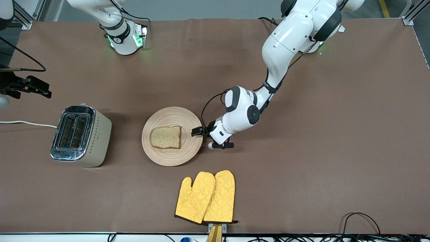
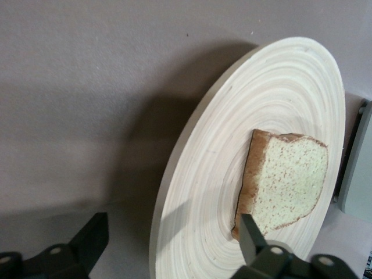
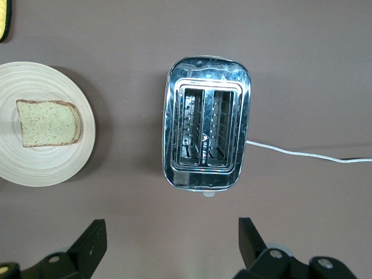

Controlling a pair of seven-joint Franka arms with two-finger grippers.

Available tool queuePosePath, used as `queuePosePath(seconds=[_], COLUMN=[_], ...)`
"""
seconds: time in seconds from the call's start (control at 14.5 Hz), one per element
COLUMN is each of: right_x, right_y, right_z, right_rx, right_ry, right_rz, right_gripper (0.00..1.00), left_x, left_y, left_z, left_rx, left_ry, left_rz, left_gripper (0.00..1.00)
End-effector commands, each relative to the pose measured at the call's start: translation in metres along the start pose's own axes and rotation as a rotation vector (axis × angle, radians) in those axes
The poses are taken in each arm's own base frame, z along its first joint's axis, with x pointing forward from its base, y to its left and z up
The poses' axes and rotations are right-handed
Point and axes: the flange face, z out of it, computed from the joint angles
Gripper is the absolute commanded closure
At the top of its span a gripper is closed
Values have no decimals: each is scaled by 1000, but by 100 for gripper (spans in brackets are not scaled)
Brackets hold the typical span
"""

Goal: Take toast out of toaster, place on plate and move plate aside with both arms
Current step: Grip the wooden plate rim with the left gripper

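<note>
The mitts (image 1: 205,197) lie nearest the camera, close to the bench (image 1: 319,151) edge and nearer than the plate (image 1: 172,114). The plate sits mid-bench with the toast (image 1: 166,137) flat on it. The left claw (image 1: 200,131) is low at the plate's rim on the side toward the left arm's end, jaws spread wide with the rim between them, gripping nothing. The toaster (image 1: 80,136) stands beside the plate toward the right arm's end, both slots empty, cord (image 1: 27,123) trailing off. The right claw (image 1: 25,88) hangs over the bench past the toaster, farther from the plate, jaws wide and empty.

Risk, as judged: a one-sided pinch on the thin rim could tip the plate and slide the toast off; a shallow bite could slip.

Left arm: elbow high, forearm angled down, wrist tilted steeply down toward the plate. The right arm waits.
</note>
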Motion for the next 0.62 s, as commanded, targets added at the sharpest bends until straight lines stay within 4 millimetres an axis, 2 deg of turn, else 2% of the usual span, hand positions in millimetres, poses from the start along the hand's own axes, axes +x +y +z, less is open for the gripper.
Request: queuePosePath(seconds=[0.0,0.14,0.21,0.28,0.34,0.55], right_x=[2,2,2,2,2,2], right_y=[0,-2,-1,-2,-2,-1], right_z=[-2,-4,-4,-4,-3,-4], right_rx=[-12,-12,-12,-12,-12,-12], right_ry=[-3,0,0,-2,-3,0], right_rz=[-2,1,1,1,-2,-4], right_gripper=[0,0,0,0,0,0], left_x=[2,1,1,-1,-1,1], left_y=[4,4,5,7,8,8], left_z=[4,5,5,4,4,1], left_rx=[-22,-21,-23,-28,-31,-33], left_ry=[14,13,12,13,13,29], left_rz=[40,66,82,95,97,128], left_gripper=[21,53,74,83,99,100])
